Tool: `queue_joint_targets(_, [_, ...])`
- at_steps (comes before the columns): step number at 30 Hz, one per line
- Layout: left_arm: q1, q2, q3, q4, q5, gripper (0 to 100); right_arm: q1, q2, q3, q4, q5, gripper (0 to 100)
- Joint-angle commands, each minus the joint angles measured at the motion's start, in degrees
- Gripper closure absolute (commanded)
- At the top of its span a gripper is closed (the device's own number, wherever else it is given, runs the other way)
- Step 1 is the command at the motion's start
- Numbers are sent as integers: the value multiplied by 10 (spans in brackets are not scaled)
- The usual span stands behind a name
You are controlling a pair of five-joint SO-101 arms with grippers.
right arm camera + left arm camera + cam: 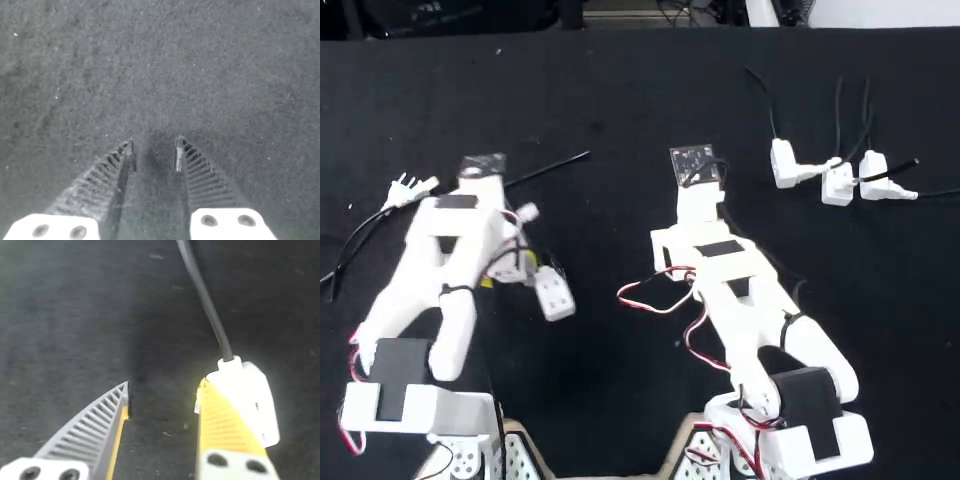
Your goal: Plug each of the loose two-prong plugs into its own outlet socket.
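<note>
Black cloth (620, 90) covers the table. Left gripper (162, 390): jaws apart, nothing between them. White outlet socket lies just outside the yellow finger (220, 425), touching its outer face. Its cord (202, 300) runs ahead, away from the gripper.

Step in hand, as I judge it: grasp this socket. To do it well, I shift the gripper sideways toward the socket until the body sits between both fingers. Then I close on the body, not the cord.

Right gripper (154, 150): jaws a little apart over bare cloth, holding nothing. Sockets (837, 183) lie well apart from it, off to one side.
</note>
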State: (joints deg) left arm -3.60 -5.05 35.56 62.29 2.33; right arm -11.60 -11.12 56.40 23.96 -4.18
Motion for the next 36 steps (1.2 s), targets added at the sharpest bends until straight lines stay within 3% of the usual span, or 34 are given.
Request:
queue_joint_targets(1, [42,-20,14,11,-8,776,14,-21,-29,4,-6,874])
queue_joint_targets(6, [41,-21,-9,84,-27,776,14,-22,-31,4,-9,874])
queue_joint_targets(11, [14,-35,-84,86,-22,776,14,-22,-29,4,-9,875])
queue_joint_targets(20, [16,94,-132,-83,128,776,14,-22,-28,4,-9,875])
queue_joint_targets(25, [-23,165,-182,-23,195,776,14,-22,-28,4,-9,875])
queue_joint_targets(28, [-55,165,-183,10,193,776,12,-22,-28,4,-9,875])
queue_joint_targets(36, [-142,164,-185,86,99,776,11,-22,-29,5,-9,875])
